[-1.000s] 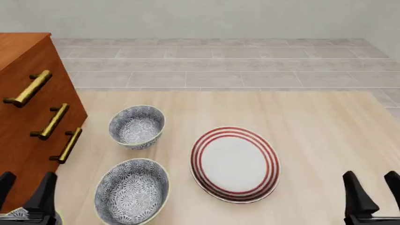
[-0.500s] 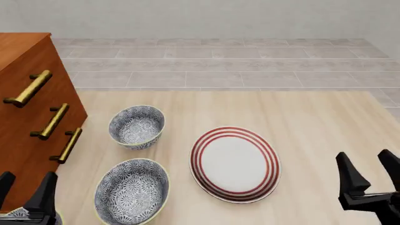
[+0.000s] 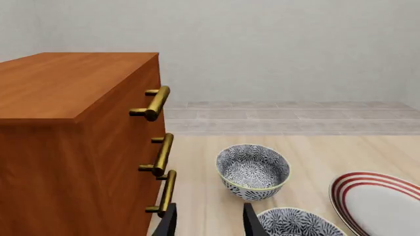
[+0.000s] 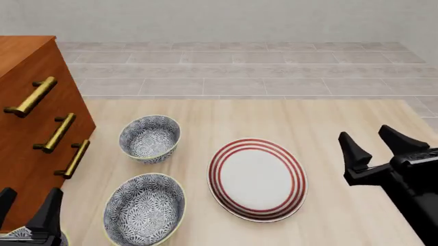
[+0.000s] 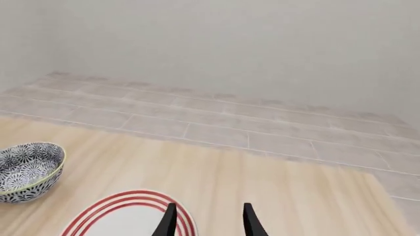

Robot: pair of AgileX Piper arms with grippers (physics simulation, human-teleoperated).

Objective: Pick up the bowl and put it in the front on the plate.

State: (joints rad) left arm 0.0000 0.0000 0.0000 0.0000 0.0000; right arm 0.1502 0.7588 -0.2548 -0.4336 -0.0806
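right gripper (image 4: pixel 378 146) | rising from the near edge, jaws wide, nearing plate (image 4: pixel 257 179) at its 3 o'clock; left gripper (image 4: pixel 28 204) idling, jaws wide | bowl (image 4: pixel 150 138) untouched at plate's 10 o'clock; pickup not begun

Table (image 4: pixel 329 123): pale matt wood grain. Cabinet (image 4: pixel 27 102) at its left edge: reddish varnished wood, glossy brass handles (image 4: pixel 31 97). Bowl (image 4: pixel 150 137) and plate (image 4: pixel 257 179): smooth glazed ceramic. Right gripper (image 4: pixel 380 144): matt black plastic.
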